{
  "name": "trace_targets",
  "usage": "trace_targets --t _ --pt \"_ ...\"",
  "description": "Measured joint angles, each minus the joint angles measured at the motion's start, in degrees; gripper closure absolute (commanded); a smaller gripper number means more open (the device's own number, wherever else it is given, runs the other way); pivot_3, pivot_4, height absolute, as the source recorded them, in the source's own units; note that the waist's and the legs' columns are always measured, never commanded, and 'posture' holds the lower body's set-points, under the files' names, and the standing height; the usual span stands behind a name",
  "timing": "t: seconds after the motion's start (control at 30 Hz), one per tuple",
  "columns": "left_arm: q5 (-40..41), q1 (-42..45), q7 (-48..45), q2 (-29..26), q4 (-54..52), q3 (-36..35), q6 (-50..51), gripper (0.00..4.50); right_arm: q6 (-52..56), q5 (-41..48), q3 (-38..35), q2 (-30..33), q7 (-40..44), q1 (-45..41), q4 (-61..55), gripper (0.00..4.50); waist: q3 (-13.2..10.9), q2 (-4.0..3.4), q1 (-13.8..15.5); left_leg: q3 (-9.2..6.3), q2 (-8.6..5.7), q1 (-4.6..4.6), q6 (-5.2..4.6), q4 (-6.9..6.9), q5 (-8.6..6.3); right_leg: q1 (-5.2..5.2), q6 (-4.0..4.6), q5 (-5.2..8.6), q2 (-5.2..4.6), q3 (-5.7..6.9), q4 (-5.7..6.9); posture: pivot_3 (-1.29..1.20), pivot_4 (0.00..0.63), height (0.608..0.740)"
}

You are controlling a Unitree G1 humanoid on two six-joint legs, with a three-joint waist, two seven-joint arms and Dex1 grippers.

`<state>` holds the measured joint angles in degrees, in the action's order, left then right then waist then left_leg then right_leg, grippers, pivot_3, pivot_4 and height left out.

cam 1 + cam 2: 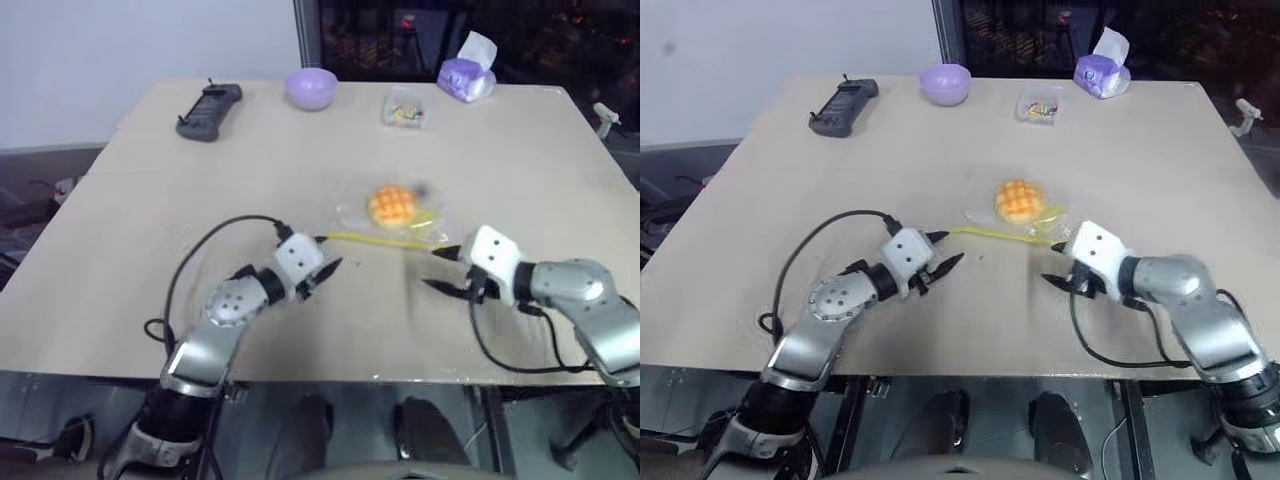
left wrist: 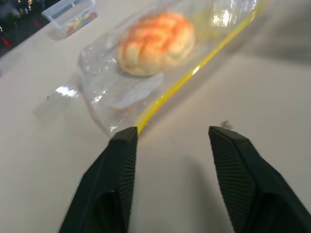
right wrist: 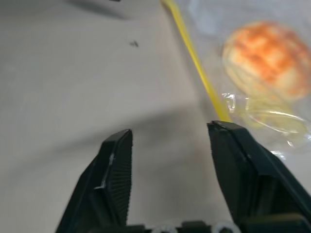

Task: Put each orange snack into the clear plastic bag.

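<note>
The orange snack (image 1: 392,203), a round bun with a grid top, lies inside the clear plastic bag (image 1: 432,220), which rests flat on the middle of the table. The bag's yellow seal strip (image 1: 375,240) faces me. My left gripper (image 1: 328,255) is open just short of the strip's left end, with nothing between its fingers. My right gripper (image 1: 440,269) is open near the strip's right end, also holding nothing. The left wrist view shows the snack (image 2: 156,42) through the bag film (image 2: 109,94) beyond the open left gripper (image 2: 172,133). The right wrist view shows the right gripper (image 3: 170,130) beside the snack (image 3: 269,56).
At the far side of the table (image 1: 150,250) stand a black handheld controller (image 1: 208,108), a purple bowl (image 1: 311,87), a small clear box of coloured bits (image 1: 404,107) and a purple tissue pack (image 1: 466,78). The table's front edge runs just under my arms.
</note>
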<state>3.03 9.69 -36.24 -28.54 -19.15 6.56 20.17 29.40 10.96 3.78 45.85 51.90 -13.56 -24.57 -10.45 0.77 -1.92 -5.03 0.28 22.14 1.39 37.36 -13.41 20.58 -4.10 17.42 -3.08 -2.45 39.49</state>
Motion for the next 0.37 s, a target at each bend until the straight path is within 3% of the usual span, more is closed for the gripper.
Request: trace_targets --t 0.03,0.17,0.23,0.37 --pt "1.7 -0.7 -0.7 -0.3 -0.9 -1.2 1.6 1.97 0.3 1.0 -1.9 0.6 0.5 0.4 0.0 1.81 0.0 0.0 0.0 0.01 0.02 -0.04 0.0 -0.02 0.0 -0.03 0.0 0.0 0.02 -0.02 0.0 0.0 0.15 0.74" --pt "21.7 -4.6 -5.6 -1.7 -5.2 -15.4 14.8 1.97 -0.4 10.0 -14.7 1.8 6.7 7.0 6.9 1.81 0.0 0.04 -0.1 0.0 0.1 0.13 0.0 -0.12 0.0 0.12 0.23 -0.16 0.09 0.0 -0.06 0.0 0.15 0.74" --pt "27.6 -4.7 -6.2 -4.4 -5.1 -22.1 19.4 1.97 -2.4 11.6 -18.0 2.6 9.4 9.2 11.4 1.81 0.0 0.03 -0.1 -0.01 0.08 0.26 0.0 -0.13 0.0 0.24 0.23 -0.16 0.08 0.01 -0.07 0.0 0.15 0.74" --pt "34.9 -8.3 -10.0 -9.3 -5.4 -27.8 23.6 1.97 -6.7 13.5 -23.1 3.6 12.8 10.4 19.0 1.81 0.0 0.0 -0.4 0.13 0.06 0.3 -0.03 -0.17 -0.02 0.24 0.22 -0.17 0.01 -0.11 -0.32 0.0 0.15 0.74"
